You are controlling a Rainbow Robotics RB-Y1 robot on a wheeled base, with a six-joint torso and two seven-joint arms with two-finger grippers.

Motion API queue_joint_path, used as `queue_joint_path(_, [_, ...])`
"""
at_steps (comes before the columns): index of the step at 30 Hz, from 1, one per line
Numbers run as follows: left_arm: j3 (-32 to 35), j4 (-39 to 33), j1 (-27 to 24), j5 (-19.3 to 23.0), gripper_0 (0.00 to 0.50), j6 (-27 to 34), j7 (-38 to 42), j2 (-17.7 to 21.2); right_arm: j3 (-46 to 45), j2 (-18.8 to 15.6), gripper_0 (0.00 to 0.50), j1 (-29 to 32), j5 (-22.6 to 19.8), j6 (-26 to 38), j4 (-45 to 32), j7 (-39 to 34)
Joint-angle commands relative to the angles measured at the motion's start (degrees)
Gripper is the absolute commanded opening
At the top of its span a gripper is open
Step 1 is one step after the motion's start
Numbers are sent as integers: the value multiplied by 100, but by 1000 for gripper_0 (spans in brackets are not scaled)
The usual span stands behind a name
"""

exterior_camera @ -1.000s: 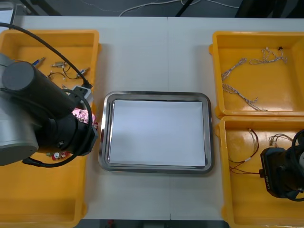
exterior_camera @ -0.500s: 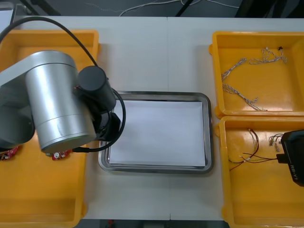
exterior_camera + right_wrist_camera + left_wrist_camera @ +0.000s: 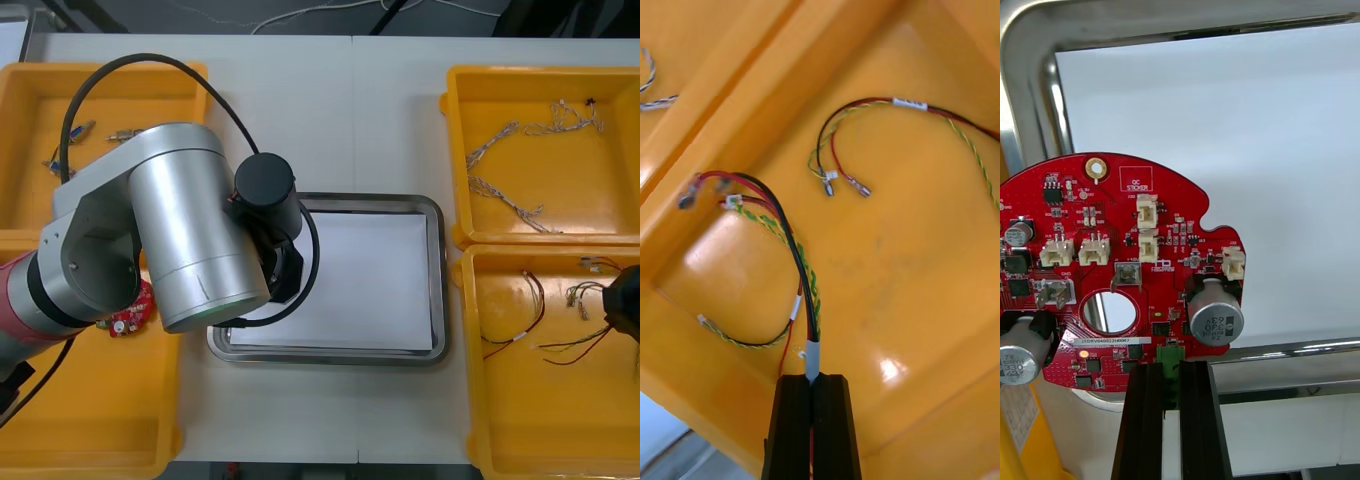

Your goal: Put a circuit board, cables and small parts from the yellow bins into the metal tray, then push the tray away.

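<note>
Front view: a light table (image 3: 330, 110) carries 4 yellow bins (image 3: 452, 160), 2 per side, and a metal tray (image 3: 440, 290), white inside, between them; dark floor lies beyond. Left gripper (image 3: 1174, 375), jaws clamped on a round red circuit board (image 3: 1112, 255) studded with white connectors and silvery cylinders, holds it over the tray's corner. Right gripper (image 3: 811, 386) pinches a red and yellow cable (image 3: 801, 277) inside a right-hand bin.

The left arm (image 3: 190, 240) reaches from the counter's left edge over the left part of the metal tray (image 3: 437, 270), which is white inside and lies at mid-counter. Beside the arm a red circuit board (image 3: 127, 318) peeks out in the near-left yellow bin (image 3: 90, 420). Along the right edge, blue and white cables (image 3: 505, 195) lie in the far bin (image 3: 600, 205), and red and yellow cables (image 3: 540, 305) in the near bin (image 3: 540, 420), beside the right arm (image 3: 627, 315).
</note>
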Motion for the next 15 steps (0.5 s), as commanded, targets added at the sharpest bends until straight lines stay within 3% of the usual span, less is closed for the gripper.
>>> queue_joint_path(1, [-47,-76,278,-223,0,42,250,-278,-147,-321,0,-59,-114,31,-292,803])
queue_joint_path(7, [-47,-68,735,-557,0,42,154,-287,-147,-409,0,-59,-246,31,-476,1832])
queue_joint_path(15, [-56,-59,1025,-671,0,-121,92,-296,-173,-585,0,-111,-834,31,-617,2711])
